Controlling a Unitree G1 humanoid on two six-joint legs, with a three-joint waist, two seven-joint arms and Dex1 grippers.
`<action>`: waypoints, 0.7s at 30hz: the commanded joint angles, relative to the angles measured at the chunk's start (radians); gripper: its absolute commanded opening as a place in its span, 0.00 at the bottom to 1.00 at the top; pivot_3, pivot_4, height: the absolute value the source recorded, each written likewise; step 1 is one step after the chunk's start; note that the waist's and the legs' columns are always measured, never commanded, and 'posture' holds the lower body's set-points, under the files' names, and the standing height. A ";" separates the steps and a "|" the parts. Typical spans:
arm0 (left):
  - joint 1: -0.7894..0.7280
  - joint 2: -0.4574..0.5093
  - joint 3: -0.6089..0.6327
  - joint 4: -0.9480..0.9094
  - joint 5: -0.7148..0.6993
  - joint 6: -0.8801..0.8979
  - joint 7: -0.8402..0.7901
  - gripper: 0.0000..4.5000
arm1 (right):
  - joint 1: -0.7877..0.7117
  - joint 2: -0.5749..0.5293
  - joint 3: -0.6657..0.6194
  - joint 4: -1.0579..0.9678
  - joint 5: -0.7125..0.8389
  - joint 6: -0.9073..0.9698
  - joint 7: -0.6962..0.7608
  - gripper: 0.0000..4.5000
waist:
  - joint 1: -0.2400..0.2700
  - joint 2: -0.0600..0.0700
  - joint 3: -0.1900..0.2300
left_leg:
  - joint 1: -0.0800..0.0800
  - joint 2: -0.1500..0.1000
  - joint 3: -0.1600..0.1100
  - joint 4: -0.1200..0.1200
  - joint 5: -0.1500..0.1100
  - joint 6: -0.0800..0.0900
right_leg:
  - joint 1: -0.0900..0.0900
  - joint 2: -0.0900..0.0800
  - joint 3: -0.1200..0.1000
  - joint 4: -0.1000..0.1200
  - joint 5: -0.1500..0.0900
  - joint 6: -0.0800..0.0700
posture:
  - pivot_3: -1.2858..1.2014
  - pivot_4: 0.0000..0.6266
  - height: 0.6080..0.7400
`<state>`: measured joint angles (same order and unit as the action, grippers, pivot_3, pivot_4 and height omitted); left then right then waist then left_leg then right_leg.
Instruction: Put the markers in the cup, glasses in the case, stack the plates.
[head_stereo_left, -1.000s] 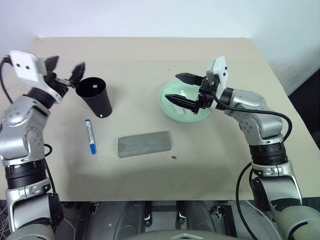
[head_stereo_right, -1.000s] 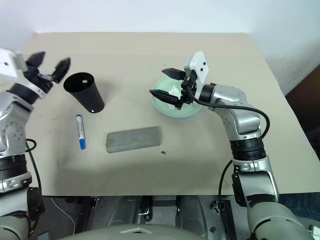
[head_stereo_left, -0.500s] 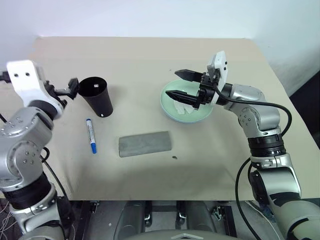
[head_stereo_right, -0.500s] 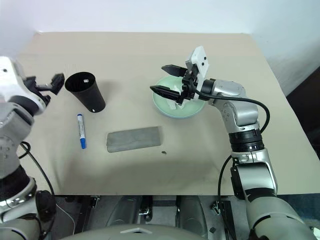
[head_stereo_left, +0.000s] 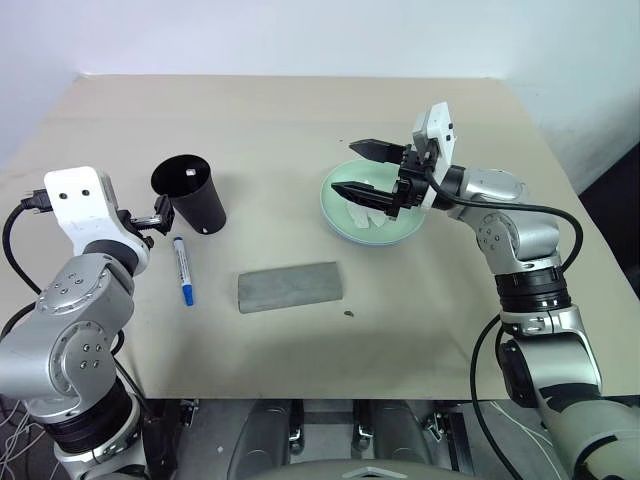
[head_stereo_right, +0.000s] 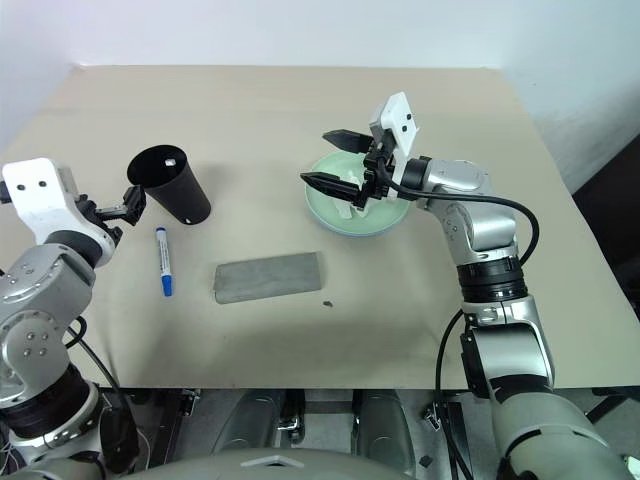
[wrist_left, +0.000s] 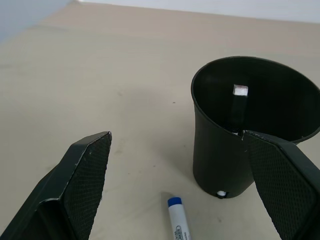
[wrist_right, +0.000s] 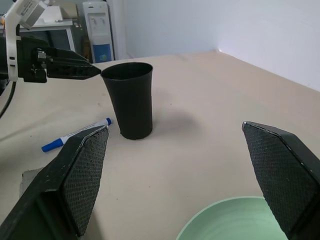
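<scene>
- The left gripper (head_stereo_right: 128, 203) hangs empty with its jaws spread wide, close beside the cup (head_stereo_left: 190, 193) near the desk's left edge and just above the loose marker (head_stereo_left: 181, 271).
- The cup stands upright on the left part of the desk (head_stereo_left: 300, 120); the left wrist view shows 1 marker in cup (wrist_left: 238, 107) leaning against the inner wall.
- The loose marker lies flat just in front of the cup's foot, blue end toward the front edge.
- The right gripper (head_stereo_left: 362, 170) hovers over the pale green plate (head_stereo_left: 337, 215) right of the desk's middle, jaws wide apart and holding nothing; a crumpled white tissue (head_stereo_left: 370, 222) sits in that plate.
- The grey case (head_stereo_left: 290, 287) lies closed near the middle, toward the front edge; I cannot make out any glasses or a blue plate.
- Risk, as I judge it: the cup is tall and narrow-footed, so a jaw brushing it on the way down to the loose marker could tip it and spill the marker inside.
- The loose marker is round and may roll if pinched off-centre.
- Lifting the plate by its rim could slide the tissue out.
</scene>
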<state>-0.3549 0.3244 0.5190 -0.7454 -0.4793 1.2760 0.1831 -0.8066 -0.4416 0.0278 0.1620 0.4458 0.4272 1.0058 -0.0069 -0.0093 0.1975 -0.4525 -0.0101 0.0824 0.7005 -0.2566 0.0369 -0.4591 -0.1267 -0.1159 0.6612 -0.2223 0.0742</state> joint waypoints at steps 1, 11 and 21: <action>0.019 -0.001 -0.047 -0.046 0.027 -0.028 -0.009 0.97 | -0.022 -0.004 -0.027 -0.026 0.006 -0.024 -0.003 1.00 | 0.000 0.000 0.000 | 0.000 0.000 0.000 0.000 0.000 0.000 | 0.000 0.000 0.000 0.000 0.000 0.000 | 0.52 0.24 0.55; 0.062 -0.002 -0.078 -0.089 0.076 -0.104 -0.036 0.97 | -0.016 0.006 -0.032 -0.018 0.002 -0.056 -0.009 1.00 | 0.000 0.000 0.000 | 0.000 0.000 0.000 0.000 -0.001 0.002 | 0.000 0.000 0.000 0.000 0.000 -0.001 | 0.52 0.24 0.55; 0.054 -0.005 -0.080 -0.085 0.102 -0.176 -0.057 0.97 | -0.008 0.022 -0.027 -0.009 -0.002 -0.097 -0.004 1.00 | 0.001 0.000 0.000 | -0.001 0.000 0.000 0.000 -0.001 0.002 | -0.001 0.000 0.000 0.000 0.000 -0.001 | 0.52 0.24 0.55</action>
<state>-0.2907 0.3126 0.4416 -0.7955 -0.3989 1.1171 0.1196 -0.8057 -0.4121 0.0252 0.1631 0.4368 0.3511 0.9961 -0.0063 -0.0093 0.1975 -0.4532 -0.0099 0.0823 0.7005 -0.2578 0.0395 -0.4598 -0.1268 -0.1158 0.6611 -0.2218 0.0734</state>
